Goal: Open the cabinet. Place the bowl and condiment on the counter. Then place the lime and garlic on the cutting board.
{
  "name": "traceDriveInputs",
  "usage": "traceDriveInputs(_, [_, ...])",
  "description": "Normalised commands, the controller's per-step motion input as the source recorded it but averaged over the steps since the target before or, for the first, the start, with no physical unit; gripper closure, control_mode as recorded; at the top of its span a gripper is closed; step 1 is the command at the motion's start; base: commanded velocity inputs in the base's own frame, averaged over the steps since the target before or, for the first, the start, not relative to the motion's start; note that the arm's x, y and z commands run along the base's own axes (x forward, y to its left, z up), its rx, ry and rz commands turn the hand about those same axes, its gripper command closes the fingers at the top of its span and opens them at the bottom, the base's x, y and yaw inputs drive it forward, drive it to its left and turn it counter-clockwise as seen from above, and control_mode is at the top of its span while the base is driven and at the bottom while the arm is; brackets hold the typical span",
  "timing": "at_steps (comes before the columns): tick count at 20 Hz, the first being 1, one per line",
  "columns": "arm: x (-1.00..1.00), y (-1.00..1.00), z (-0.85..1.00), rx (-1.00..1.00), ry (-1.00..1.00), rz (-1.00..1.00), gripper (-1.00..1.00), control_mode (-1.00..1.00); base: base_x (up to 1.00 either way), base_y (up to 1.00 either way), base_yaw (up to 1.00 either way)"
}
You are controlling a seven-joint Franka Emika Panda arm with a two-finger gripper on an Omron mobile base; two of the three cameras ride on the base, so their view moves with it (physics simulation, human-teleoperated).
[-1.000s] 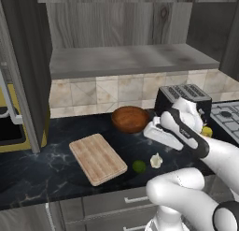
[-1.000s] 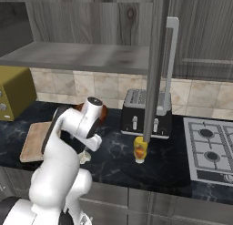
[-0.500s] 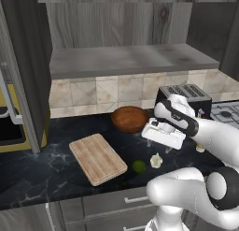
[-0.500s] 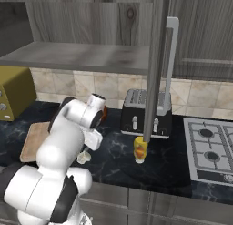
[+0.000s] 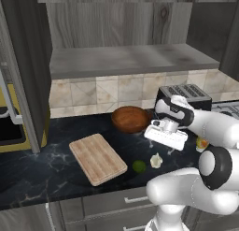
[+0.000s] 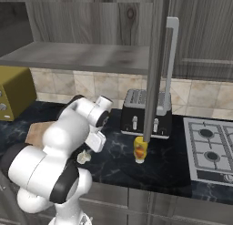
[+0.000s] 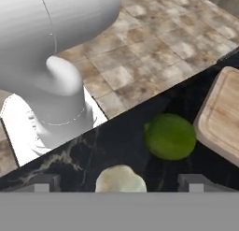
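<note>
My gripper [image 5: 164,140] hangs open over the black counter [image 5: 46,174], just above the off-white garlic [image 5: 156,160], with nothing between its fingers. In the hand view the garlic [image 7: 120,178] lies between the two fingertips [image 7: 44,182], the green lime [image 7: 170,136] sits beside it, and the cutting board [image 7: 224,115] is just past the lime. The lime [image 5: 138,166] rests by the board's [image 5: 97,157] near corner. Behind them stands the brown bowl [image 5: 130,119]. The yellow condiment [image 6: 140,149] stands in front of the toaster. The cabinet [image 5: 130,61] is open, its shelf bare.
A black toaster [image 6: 143,115] stands at the back right, with a gas hob [image 6: 211,151] beyond it. The open right cabinet door [image 6: 157,60] with its long handle [image 6: 170,51] hangs over the condiment. The left door [image 5: 23,71] stands open beside a yellow appliance [image 6: 13,89].
The arm has folded in and the hand has turned down and shifted slightly right, over the garlic. The jaws stay open. Nothing on the counter has moved.
</note>
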Motion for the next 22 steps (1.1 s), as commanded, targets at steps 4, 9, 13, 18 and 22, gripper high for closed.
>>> traceDriveInputs(4, [-0.27,-0.16,0.0,0.0,0.06,-0.26,-1.0,-1.0,0.0,0.0,0.0])
traceDriveInputs(9, [-0.15,0.06,-0.09,-0.02,0.0,-0.21,-1.0,-1.0,0.0,0.0,0.0])
traceDriveInputs(13, [-0.03,0.2,-0.11,-0.06,0.0,-0.16,-1.0,-1.0,0.0,0.0,0.0])
traceDriveInputs(18, [0.0,0.05,0.0,-0.07,0.0,-0.05,-1.0,-1.0,0.0,0.0,0.0])
traceDriveInputs(22, [0.03,-0.03,0.0,-0.09,0.04,0.0,-1.0,-1.0,0.0,0.0,0.0])
